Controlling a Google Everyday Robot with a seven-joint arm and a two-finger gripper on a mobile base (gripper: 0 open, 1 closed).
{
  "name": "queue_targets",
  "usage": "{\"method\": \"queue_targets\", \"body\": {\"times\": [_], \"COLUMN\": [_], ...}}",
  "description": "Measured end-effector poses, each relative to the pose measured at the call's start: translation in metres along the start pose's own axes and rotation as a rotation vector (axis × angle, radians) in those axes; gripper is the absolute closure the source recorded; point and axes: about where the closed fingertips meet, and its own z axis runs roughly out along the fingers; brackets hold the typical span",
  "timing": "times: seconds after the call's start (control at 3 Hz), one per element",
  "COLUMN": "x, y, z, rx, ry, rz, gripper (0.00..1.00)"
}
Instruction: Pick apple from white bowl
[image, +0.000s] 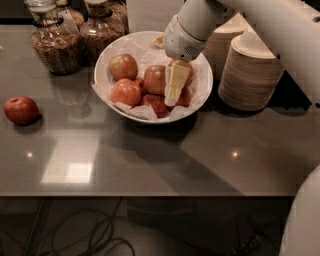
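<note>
The robot's gripper (175, 86) reaches down into the white bowl (107, 60), just at 3 o'clock of the apple (154, 79) lying near the bowl's centre. The pincer is spread. A lone red apple (21, 110) sits on the grey table (150, 160) at the bowl's 9 o'clock.

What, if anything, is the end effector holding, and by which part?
Nothing. The end effector is down in the white bowl, among the apples, but no hold on any of them shows.
</note>
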Motion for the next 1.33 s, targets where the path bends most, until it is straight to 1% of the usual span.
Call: {"method": "queue_targets", "body": {"times": [0.33, 0.67, 1.33], "x": [0.0006, 0.0006, 0.0006], "y": [0.0019, 0.0019, 0.0019], "z": [0.0073, 0.0073, 0.0074], "rx": [-0.016, -0.016, -0.016], "ry": [0.000, 0.000, 0.000], "rz": [-0.001, -0.001, -0.001], "gripper": [0.00, 0.10, 0.57]}}
